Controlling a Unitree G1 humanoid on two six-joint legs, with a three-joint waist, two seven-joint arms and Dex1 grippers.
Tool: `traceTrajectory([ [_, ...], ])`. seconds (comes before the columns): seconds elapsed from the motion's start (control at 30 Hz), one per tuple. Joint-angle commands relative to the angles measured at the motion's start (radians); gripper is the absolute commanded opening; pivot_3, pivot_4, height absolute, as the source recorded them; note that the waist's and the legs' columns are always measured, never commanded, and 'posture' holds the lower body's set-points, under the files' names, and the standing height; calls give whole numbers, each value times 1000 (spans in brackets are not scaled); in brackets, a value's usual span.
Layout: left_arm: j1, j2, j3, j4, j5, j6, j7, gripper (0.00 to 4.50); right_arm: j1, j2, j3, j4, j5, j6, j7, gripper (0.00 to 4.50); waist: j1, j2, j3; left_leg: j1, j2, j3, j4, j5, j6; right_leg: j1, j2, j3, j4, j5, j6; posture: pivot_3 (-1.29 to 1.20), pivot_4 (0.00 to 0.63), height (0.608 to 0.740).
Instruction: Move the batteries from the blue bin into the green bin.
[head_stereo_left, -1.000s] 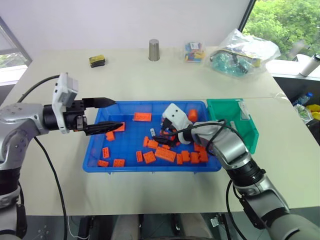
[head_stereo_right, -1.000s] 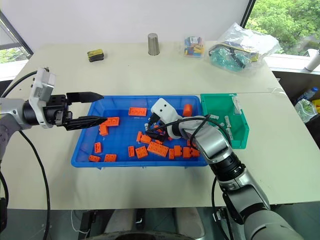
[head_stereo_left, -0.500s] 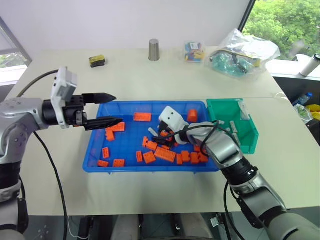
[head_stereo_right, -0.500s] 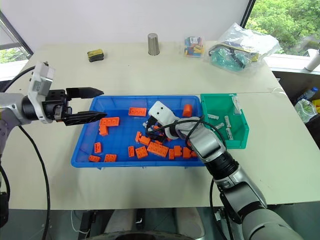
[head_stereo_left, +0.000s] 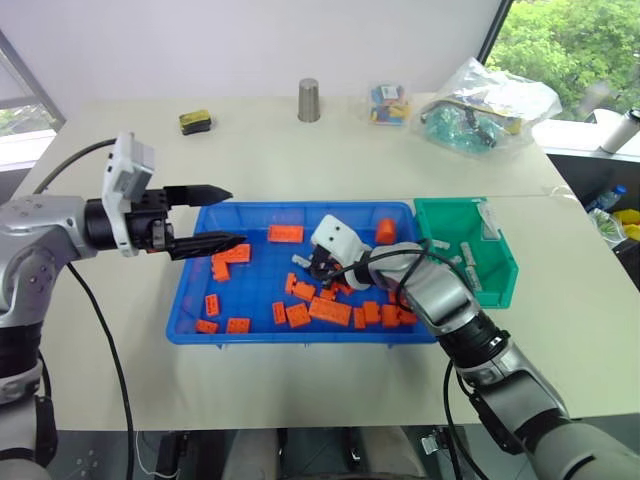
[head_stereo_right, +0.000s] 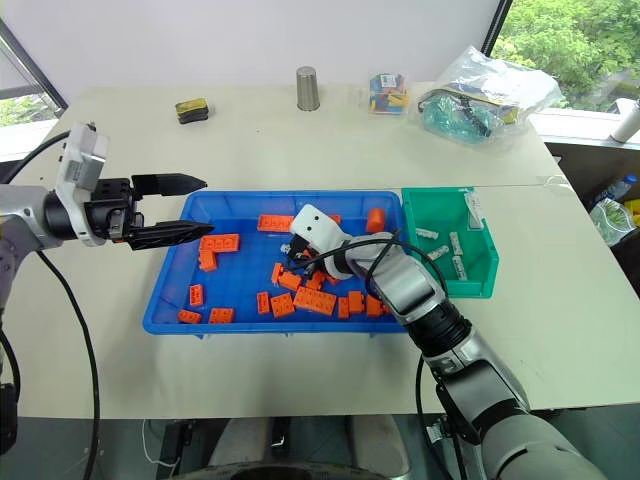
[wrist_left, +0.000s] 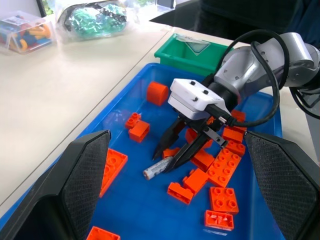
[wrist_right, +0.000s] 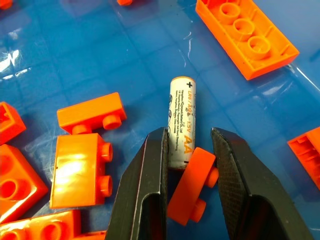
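Right gripper (wrist_right: 187, 165) is nearly shut, jaws straddling the battery (wrist_right: 181, 122) and a small orange brick (wrist_right: 192, 185) on the blue bin (head_stereo_left: 250, 330) floor; battery's long axis runs toward 12 o'clock from the jaws

Both arms are built of rounded silver-grey segments with black joints, and a black cable loops loosely along each. A white boxy camera housing sits on each wrist. The left gripper (head_stereo_left: 208, 215) and right gripper (wrist_left: 167, 152) each have two black tapering fingers with finely textured inner pads.
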Motion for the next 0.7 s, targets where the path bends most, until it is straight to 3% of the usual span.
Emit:
traceTrajectory([
  [0.03,-15,-5,8,5,7,-25,1,4500,-11,-3,-34,-46,13,7,7,766,0,0,0,0,0,0,0,0,0,0,0,0,0,0,0,0,150,740],
  [0.07,-25,-10,3,12,9,-28,2,4500,-4,-6,-38,-45,14,9,9,766,0,0,0,0,0,0,0,0,0,0,0,0,0,0,0,0,150,740],
  [0.23,-56,-21,-13,38,20,-37,-6,4500,-13,-27,-9,-27,-18,-8,9,3058,0,0,0,0,0,0,0,0,0,0,0,0,0,0,0,0,150,740],
  [0.7,-50,-17,-1,39,29,-41,-14,4500,-70,26,27,37,-53,-55,30,3058,0,0,0,0,0,0,0,0,0,0,0,0,0,0,0,0,150,740],
])
